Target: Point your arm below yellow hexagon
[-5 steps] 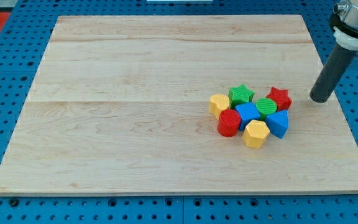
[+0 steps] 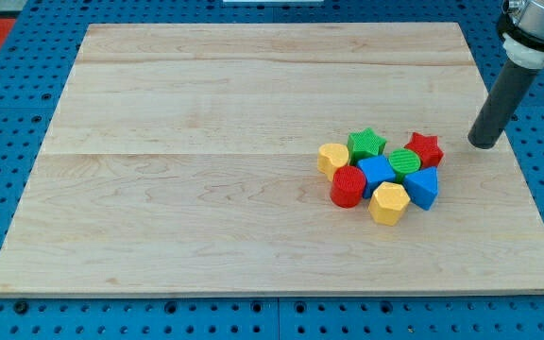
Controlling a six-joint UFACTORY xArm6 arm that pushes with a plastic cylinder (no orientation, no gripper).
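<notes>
The yellow hexagon [image 2: 388, 203] sits at the bottom of a tight cluster of blocks on the wooden board [image 2: 206, 170], right of centre. My tip [image 2: 484, 144] rests on the board near its right edge, to the right of the cluster and above the hexagon's level. It is apart from every block; the nearest is the red star [image 2: 425, 148].
The cluster also holds a yellow heart [image 2: 331, 157], a green star [image 2: 366, 144], a green cylinder [image 2: 404, 163], a red cylinder [image 2: 348, 186], a blue block [image 2: 377, 172] and a blue triangle [image 2: 424, 187]. Blue pegboard [image 2: 8, 113] surrounds the board.
My tip has moved slightly towards the view's top. The blocks have not moved.
</notes>
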